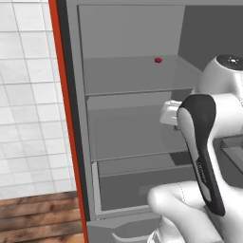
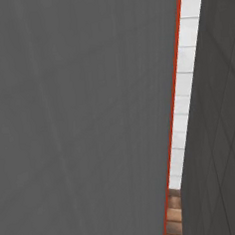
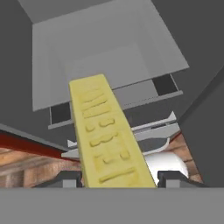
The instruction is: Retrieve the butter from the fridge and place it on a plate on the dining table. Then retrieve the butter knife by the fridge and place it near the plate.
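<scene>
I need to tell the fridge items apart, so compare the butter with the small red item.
The butter is yellow; the red item is red. The butter is a long rectangular stick with raised lettering; the red item is small, round and plain. The butter sits between the jaws of the gripper, off any shelf; the red item rests on an upper shelf of the fridge, untouched.

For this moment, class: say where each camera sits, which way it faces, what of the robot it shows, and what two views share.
Left base view: behind the arm, facing the open fridge shelves; white arm lower right.
Right base view: behind, facing a grey panel close up; no robot part.
Hand view: on the hand, looking along the gripper shut on the butter.
Shared: fridge interior, left base and hand views.
</scene>
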You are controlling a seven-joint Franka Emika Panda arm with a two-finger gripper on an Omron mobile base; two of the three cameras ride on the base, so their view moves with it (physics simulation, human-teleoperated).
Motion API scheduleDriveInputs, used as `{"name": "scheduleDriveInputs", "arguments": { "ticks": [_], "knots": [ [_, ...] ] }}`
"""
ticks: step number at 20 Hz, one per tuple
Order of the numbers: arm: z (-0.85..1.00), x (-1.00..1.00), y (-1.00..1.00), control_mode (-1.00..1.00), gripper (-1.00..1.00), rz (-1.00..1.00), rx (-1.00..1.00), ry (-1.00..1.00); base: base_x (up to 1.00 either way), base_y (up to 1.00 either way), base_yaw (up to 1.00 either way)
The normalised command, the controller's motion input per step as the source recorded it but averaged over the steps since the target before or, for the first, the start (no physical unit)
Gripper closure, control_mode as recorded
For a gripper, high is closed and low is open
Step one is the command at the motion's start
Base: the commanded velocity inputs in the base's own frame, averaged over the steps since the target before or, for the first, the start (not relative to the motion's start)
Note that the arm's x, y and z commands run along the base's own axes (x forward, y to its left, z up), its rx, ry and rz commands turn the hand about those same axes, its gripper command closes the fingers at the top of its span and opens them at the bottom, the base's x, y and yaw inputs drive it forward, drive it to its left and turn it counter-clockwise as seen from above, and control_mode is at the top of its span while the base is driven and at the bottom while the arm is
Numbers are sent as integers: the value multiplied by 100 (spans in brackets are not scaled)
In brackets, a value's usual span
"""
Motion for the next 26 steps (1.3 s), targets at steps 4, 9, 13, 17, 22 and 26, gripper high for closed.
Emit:
{"name": "scheduleDriveInputs", "arguments": {
  "ticks": [4,9,13,17,22,26],
  "knots": [
    [-33,-49,24,-100,100,17,0,18,0,0,0],
    [-60,-21,13,-100,100,10,0,19,0,0,0],
    [-74,-9,-17,-100,100,7,0,6,0,0,0],
    [-37,-1,-27,-100,100,0,-1,1,0,0,0],
    [0,0,0,-100,100,0,0,0,0,0,0],
    [0,0,0,-100,100,0,0,0,0,0,0]
  ]
}}
